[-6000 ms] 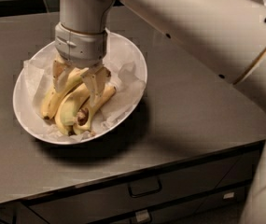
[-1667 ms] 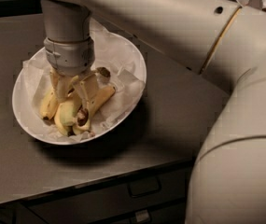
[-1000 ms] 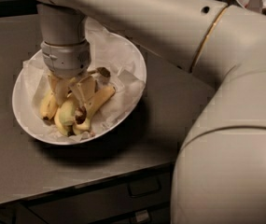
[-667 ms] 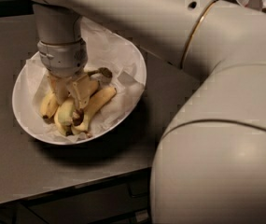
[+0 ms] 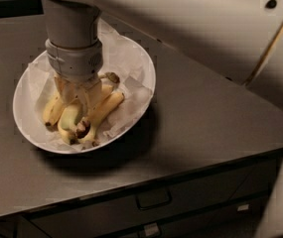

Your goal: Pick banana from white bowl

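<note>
1. The white bowl [image 5: 146,68] is sitting on the left part of a dark grey counter [image 5: 205,123], and crinkled white paper [image 5: 131,95] is lining it.
2. The bananas [image 5: 104,110] are lying in the middle of the bowl on the paper, side by side, with their dark tips pointing toward the near rim.
3. The gripper [image 5: 79,95] is hanging straight down into the bowl, right on top of the bananas and touching them.
4. Whether the claw is clenched on a banana or released, I cannot tell; the fruit is hiding its lower end.
5. The robot's pale arm [image 5: 190,29] is stretching across the far and right side of the scene, above the counter.
6. A drawer handle [image 5: 153,201] is showing below the counter's near edge.
</note>
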